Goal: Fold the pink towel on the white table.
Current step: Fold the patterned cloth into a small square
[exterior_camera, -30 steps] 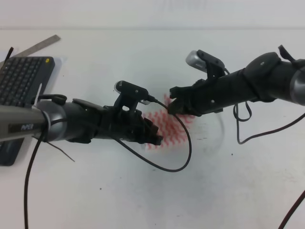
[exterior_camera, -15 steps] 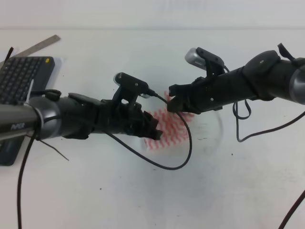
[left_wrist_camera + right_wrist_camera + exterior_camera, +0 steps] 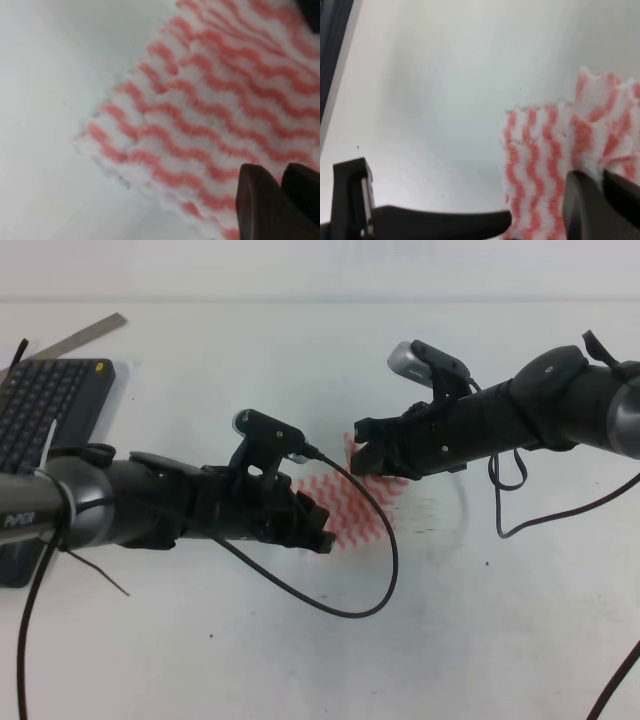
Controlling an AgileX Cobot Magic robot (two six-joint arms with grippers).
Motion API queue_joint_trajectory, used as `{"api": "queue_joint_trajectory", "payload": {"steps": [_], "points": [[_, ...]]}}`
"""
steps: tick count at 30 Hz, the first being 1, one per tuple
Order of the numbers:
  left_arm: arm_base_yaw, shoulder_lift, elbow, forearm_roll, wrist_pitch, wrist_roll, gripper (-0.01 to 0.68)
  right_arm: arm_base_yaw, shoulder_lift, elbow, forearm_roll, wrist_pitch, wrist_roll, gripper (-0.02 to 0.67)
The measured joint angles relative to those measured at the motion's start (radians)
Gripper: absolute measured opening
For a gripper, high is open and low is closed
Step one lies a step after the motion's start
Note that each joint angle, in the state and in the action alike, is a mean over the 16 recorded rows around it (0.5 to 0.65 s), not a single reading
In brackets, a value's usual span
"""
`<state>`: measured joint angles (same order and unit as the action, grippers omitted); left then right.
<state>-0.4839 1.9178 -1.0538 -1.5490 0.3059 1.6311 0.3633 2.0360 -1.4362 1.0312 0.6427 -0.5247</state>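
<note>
Pink-striped and thin, the towel (image 3: 362, 512) lies mid-table (image 3: 300, 360) between both arms. The right gripper (image 3: 362, 454) is pinched on its far edge, the left gripper (image 3: 322, 536) on its near edge. Uneven pulling could slip the cloth free.

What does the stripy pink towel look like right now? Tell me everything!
The pink towel is a thin, soft-looking cloth with wavy pink-red and white stripes and a fuzzy, scalloped edge. It lies on the white table between the two arms. The right gripper pinches one corner so it stands up crumpled; the left gripper is closed at another edge.
</note>
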Motion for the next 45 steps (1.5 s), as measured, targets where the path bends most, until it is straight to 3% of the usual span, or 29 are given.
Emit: {"api": "queue_joint_trajectory", "payload": {"steps": [12, 45], "points": [[0.0, 0.035, 0.003, -0.076, -0.003, 0.067, 0.009, 0.014, 0.0, 0.0, 0.0, -0.002, 0.0, -0.001], [0.0, 0.028, 0.003, -0.091, 0.0, 0.086, 0.009, 0.057, 0.03, 0.0, -0.001, -0.027, 0.0, -0.001]]}}
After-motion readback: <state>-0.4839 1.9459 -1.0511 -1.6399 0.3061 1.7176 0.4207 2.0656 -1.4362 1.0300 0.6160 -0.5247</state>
